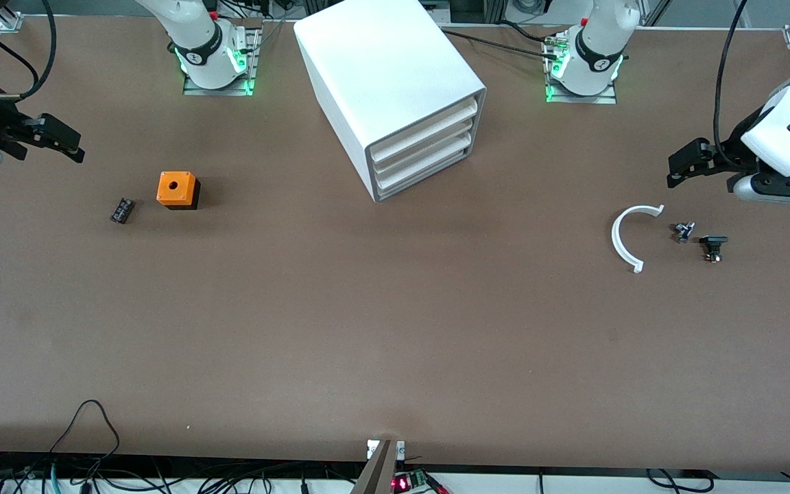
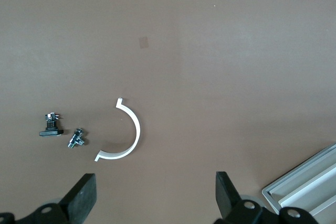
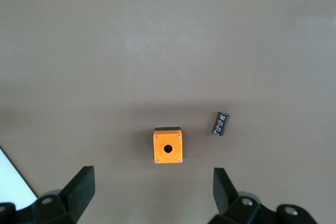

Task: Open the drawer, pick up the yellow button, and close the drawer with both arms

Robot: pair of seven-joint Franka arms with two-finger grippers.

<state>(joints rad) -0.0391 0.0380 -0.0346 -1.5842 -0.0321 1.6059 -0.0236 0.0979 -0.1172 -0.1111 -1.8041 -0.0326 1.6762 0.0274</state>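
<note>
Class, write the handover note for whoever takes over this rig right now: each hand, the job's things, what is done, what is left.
Left hand: open, empty, over the table's left-arm end, above a white curved piece and two small metal parts.
Right hand: open, empty, at the right-arm end, by the orange cube.
Drawer: shut, top of the cabinet.
Button: the orange cube on the table.
Done: nothing. Left: open drawer, take button, close drawer.

The drawer [image 1: 424,123] is shut, its inside hidden; the cabinet [image 2: 307,190] is cut off in the left wrist view.
</note>
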